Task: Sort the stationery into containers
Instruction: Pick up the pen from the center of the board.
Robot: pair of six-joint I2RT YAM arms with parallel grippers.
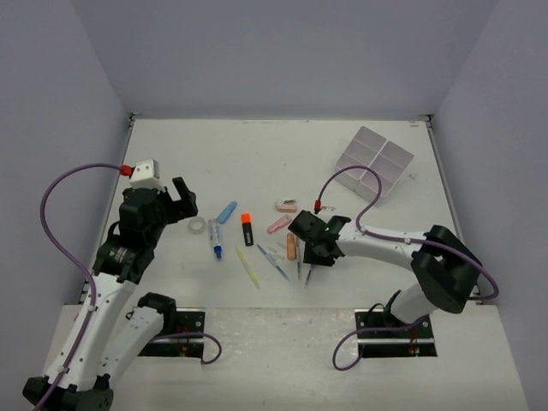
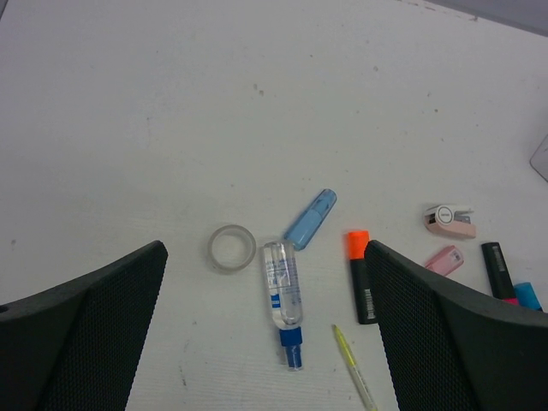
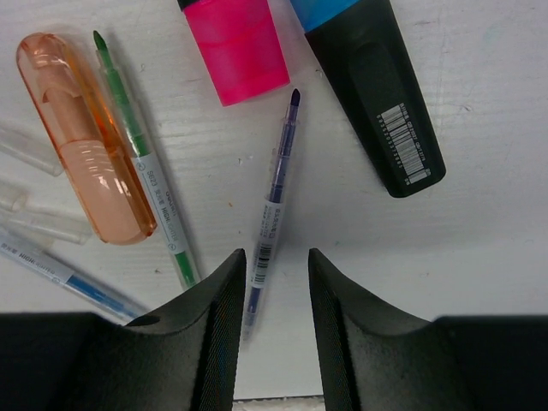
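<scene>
Sorting, seemingly none filed: white tray (image 1: 385, 158) at 1 o'clock on the counter (image 1: 257, 154) looks bare, stationery (image 1: 247, 229) loose mid-counter, my left jaws wide open and empty, my right jaws narrow astride a thin purple pen (image 3: 274, 214), unclamped.

The left arm rises, bent at the elbow, and the left gripper (image 1: 186, 199) is held high with its jaws spread wide. The right arm reaches low with its wrist pitched down. The right gripper (image 3: 276, 254) points downward, its fingers (image 3: 218, 317) a narrow gap apart.
</scene>
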